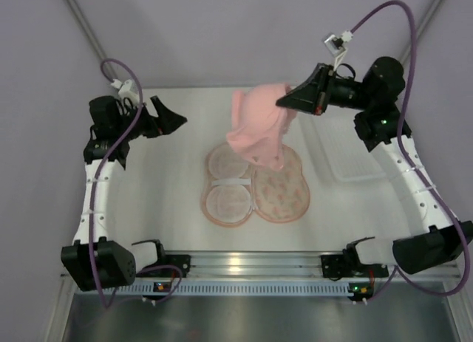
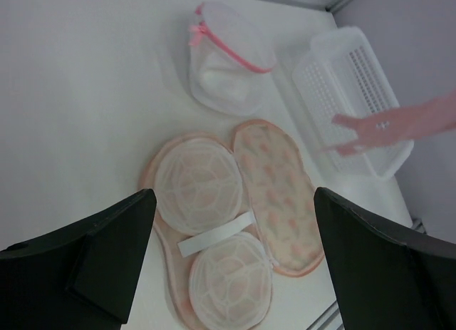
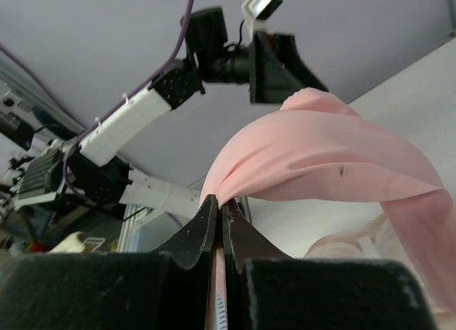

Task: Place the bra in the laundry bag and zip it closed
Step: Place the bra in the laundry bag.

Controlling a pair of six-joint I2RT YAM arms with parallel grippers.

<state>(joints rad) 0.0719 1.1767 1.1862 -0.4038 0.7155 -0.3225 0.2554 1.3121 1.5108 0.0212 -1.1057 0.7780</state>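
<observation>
The right tool [image 1: 284, 102] is clamped shut on the bra [image 1: 259, 128]. The right wrist view shows this closest: the two dark fingers of the tool [image 3: 219, 202] meet with a fold of salmon-pink fabric pinched between their tips, and the rest of the bra [image 3: 313, 159] billows up and to the right. The top view adds that the garment hangs in the air, upper centre of the frame, draping down over the far end of the laundry bag [image 1: 255, 187] and hiding whatever lies behind it.

The left tool [image 1: 177, 120] stands wide, holding nothing, at the upper left of the top view. In its own wrist view the tool [image 2: 229, 202] frames the laundry bag [image 2: 271, 194] between its spread fingers.

The bag lies opened flat on the white worktop [image 1: 170, 179]. Its left half shows two pale mesh circles joined by a white band, its right half peach printed fabric.

Only the left wrist view shows the white mesh pouch [image 2: 224, 73] with a pink rim, beyond the bag; something white seems to sit inside it, though I cannot tell what. To the right is the clear plastic tray [image 2: 356, 95], with a pink strip of fabric in front of it; the top view shows the tray [image 1: 344, 154] right of the bag.
</observation>
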